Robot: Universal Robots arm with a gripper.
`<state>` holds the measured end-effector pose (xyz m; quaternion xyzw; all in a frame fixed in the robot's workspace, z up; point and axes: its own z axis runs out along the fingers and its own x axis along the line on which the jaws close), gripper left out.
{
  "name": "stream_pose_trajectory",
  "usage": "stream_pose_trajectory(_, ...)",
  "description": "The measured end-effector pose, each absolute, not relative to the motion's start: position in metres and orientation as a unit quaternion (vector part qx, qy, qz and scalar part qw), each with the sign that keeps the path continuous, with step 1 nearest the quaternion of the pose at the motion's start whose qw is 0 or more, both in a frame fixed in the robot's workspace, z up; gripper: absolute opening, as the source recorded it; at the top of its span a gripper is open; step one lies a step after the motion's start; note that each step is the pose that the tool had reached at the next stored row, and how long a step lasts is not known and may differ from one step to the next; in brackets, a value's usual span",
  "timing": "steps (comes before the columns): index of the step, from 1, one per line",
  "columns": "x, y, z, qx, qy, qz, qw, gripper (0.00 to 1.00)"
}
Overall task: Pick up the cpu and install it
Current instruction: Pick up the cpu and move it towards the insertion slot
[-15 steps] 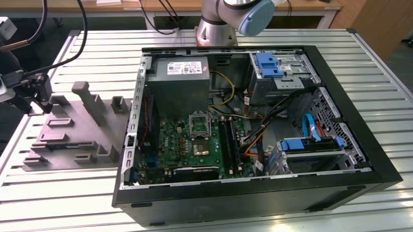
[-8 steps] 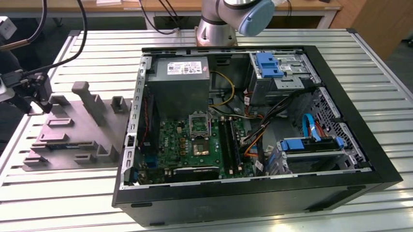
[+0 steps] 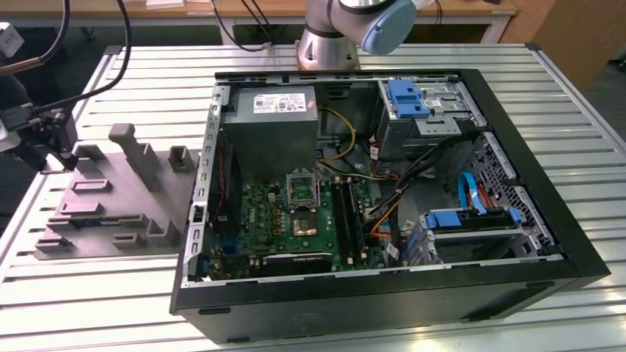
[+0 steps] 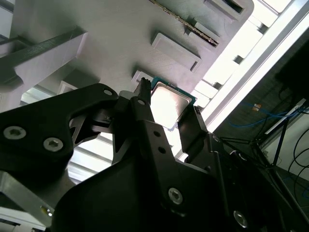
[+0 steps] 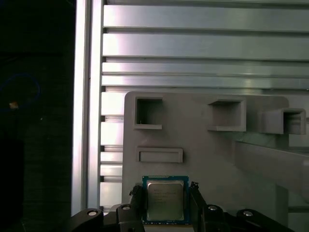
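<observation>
1. Where the computer case (image 3: pixel 391 302) lay open on the slatted aluminium table (image 3: pixel 98 308), it held a green motherboard (image 3: pixel 293 213) with a square socket (image 3: pixel 301 222) at its middle, a grey power supply (image 3: pixel 274 125) beyond it, and two drive cages with blue tabs (image 3: pixel 411 99) (image 3: pixel 470 220) towards the exterior view's right.
2. Beside the case, on the exterior view's left, sat a grey plastic fixture block (image 3: pixel 108 198) with upright posts and shallow rectangular pockets (image 5: pixel 148 113).
3. The cpu (image 5: pixel 165 199) was at that block, near the edge closest to the table's rail.
4. It showed a pale silver lid framed by a thin green rim (some faint print was on the lid).
5. It lay flat, lid towards the camera in the first wrist view, its sides running square with the block's edges; being square, it had no long axis to speak of.
6. The gripper (image 5: pixel 165 202) was closed to the chip's width, one black finger (image 5: pixel 139 205) against each of two opposite edges, clasping the cpu and nothing else.
7. In the second wrist view the chip (image 4: pixel 171 104) sat between the same fingertips (image 4: pixel 143 99), with a pocket's pale outline just past it.
</observation>
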<state>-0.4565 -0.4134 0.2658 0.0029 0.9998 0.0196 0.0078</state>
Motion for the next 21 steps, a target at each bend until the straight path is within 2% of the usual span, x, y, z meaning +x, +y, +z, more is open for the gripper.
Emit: stream_pose_trajectory(21, -0.456, -0.413, 0.280, 0.003, 1.000, 0.020, 0.008, 0.47)
